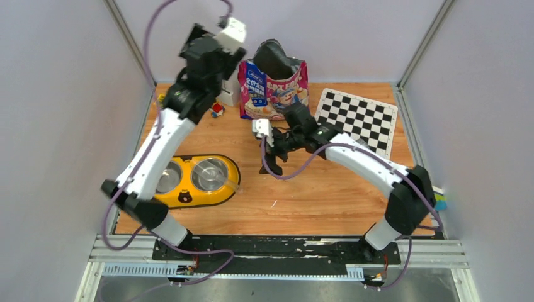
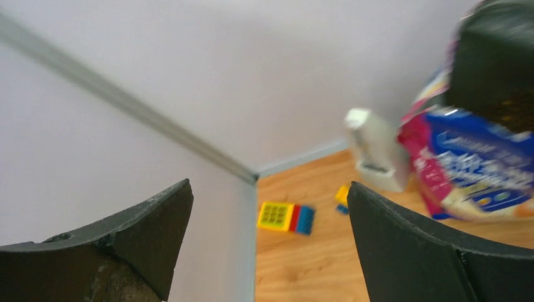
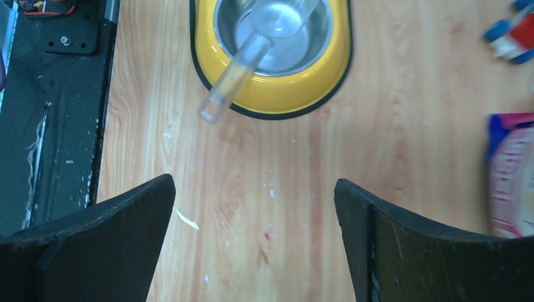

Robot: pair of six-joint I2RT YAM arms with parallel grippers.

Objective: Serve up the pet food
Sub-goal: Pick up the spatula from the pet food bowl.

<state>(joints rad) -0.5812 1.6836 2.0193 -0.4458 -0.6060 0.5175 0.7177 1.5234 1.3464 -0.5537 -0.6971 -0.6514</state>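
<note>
The glossy pink-blue cat food bag [image 1: 274, 91] stands upright at the back of the table with its dark top open. It also shows blurred in the left wrist view [image 2: 478, 167] and at the right edge of the right wrist view [image 3: 511, 182]. I cannot make out the kibble inside it. My left gripper [image 1: 200, 49] is raised high to the left of the bag, open and empty [image 2: 267, 189]. My right gripper [image 1: 274, 150] hovers low over the table in front of the bag, open and empty [image 3: 255, 182].
The yellow double-bowl feeder [image 1: 189, 196] sits at the front left. A clear scoop [image 3: 252, 53] lies in its right steel bowl [image 3: 315, 38] with the handle over the rim. A checkerboard [image 1: 357, 119] lies back right. Toy bricks [image 2: 286, 217] and a white block [image 2: 378, 151] are back left.
</note>
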